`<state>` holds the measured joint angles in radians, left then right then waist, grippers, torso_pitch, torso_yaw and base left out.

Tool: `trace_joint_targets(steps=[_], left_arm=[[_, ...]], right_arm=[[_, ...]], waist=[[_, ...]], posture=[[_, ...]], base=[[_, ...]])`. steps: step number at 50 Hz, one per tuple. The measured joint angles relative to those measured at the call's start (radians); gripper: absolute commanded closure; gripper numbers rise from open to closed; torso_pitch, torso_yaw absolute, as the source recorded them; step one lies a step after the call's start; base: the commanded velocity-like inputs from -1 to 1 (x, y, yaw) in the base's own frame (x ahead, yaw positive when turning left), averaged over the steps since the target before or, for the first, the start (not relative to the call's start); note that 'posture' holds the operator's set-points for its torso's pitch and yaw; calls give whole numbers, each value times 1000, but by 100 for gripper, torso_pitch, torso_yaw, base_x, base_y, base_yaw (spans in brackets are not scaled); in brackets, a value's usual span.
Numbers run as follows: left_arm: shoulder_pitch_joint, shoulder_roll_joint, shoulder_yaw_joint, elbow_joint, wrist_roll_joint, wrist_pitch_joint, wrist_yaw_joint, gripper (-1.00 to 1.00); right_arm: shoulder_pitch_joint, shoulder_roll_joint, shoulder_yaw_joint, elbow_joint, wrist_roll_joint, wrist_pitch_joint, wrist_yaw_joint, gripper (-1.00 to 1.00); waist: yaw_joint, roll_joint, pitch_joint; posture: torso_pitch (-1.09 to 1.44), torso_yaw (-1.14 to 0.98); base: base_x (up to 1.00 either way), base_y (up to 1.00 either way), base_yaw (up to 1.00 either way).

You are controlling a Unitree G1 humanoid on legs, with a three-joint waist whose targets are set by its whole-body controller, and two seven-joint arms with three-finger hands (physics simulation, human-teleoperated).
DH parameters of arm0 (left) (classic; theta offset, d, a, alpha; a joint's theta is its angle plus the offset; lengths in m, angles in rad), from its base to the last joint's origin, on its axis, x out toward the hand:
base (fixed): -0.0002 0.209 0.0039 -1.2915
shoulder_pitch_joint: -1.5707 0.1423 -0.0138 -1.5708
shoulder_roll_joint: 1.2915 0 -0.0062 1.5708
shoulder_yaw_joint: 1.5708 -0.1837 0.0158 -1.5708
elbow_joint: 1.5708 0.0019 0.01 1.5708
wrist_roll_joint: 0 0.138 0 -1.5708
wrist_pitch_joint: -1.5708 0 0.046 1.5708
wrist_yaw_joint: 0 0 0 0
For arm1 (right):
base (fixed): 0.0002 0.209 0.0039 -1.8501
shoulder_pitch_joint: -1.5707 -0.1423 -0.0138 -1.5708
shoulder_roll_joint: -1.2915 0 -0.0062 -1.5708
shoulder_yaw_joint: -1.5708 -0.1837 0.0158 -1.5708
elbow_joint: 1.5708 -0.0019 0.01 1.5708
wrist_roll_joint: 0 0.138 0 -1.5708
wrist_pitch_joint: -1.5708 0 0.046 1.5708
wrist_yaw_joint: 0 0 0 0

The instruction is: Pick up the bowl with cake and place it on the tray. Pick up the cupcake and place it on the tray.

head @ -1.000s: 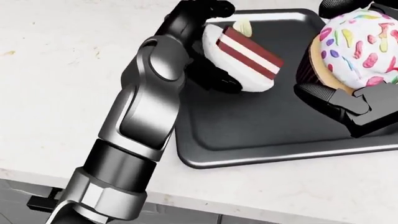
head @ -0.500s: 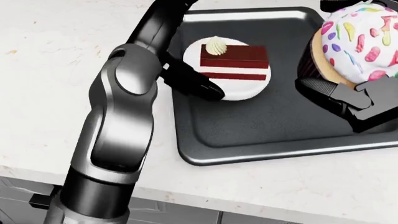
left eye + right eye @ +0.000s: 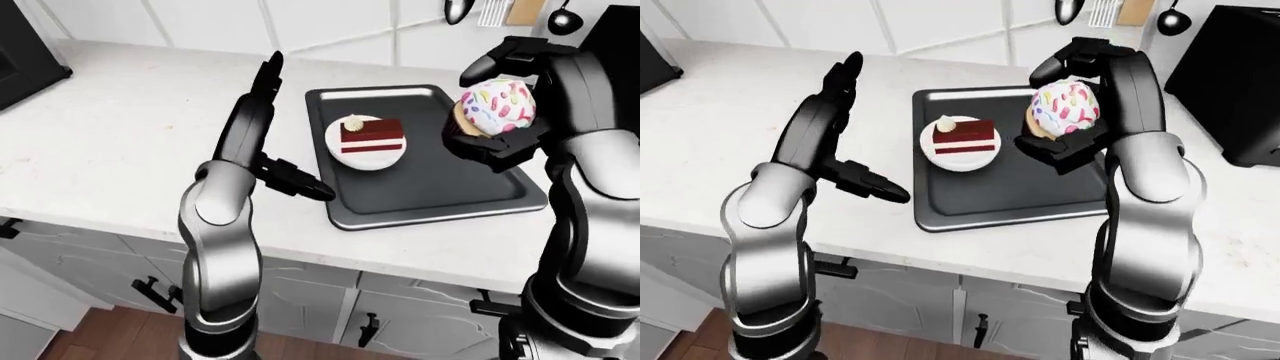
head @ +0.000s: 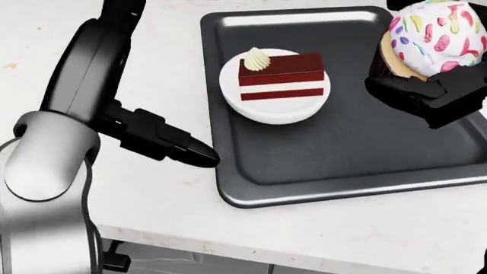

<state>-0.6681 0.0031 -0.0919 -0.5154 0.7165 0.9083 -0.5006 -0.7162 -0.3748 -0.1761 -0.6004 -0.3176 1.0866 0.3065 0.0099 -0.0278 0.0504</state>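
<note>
The pale speckled desk [image 3: 120,127] spans the scene, with grey cabinet fronts [image 3: 330,307] and dark handles below its near edge. At the left of the head view, the left hand [image 4: 164,140] sits over bare desk just beside the tray's left rim, not touching the tray so far as can be judged; its dark fingers [image 4: 194,151] extend straight toward the right, holding nothing. The left forearm rises steeply behind it in the eye views, elbow bent low. To the right of that hand lies the dark metal tray [image 4: 304,177], rectangular with a raised rounded rim, resting flat on the desk. In the tray's upper-left portion stands the white bowl [image 4: 270,111], upright, carrying a red-and-white layered cake slice [image 4: 281,77] topped with a small swirl of cream [image 4: 256,58] at its left end. The bowl is fully inside the rim and free of both hands. Further right, the cupcake [image 4: 430,37], with white icing and coloured sprinkles over a dark ribbed wrapper, is held above the tray's right side; whether its base touches the tray surface cannot be determined. The right hand [image 3: 1065,105] is closed round the cupcake, with fingers wrapped under and over it. At the top right of the eye views, utensils [image 3: 460,9] hang against a white tiled wall [image 3: 300,22], and a black appliance [image 3: 1240,82] stands on the desk at the far right.
</note>
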Motion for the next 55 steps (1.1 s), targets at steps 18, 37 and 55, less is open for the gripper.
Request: trace_joint_targets(steps=[18,37,55], left_arm=[[16,-8,-8,-117,70,53,-67,-100],[49,-13,-4,-135,65,40,-57,-100],[41,-21,-9,-152,89,47,-79,-100]], right_arm=[[44,31,38,206,-26,-105,-19,100],[94,62,49,247,-158,-138,36,53],[114,67,48,226,-204,-142,93,-65]], waist=[[2,-1,-4],[3,-3,-7],[2,-2,-9]], posture=[[0,0],[0,0],[0,0]], base=[[0,0,0],[0,0,0],[0,0,0]])
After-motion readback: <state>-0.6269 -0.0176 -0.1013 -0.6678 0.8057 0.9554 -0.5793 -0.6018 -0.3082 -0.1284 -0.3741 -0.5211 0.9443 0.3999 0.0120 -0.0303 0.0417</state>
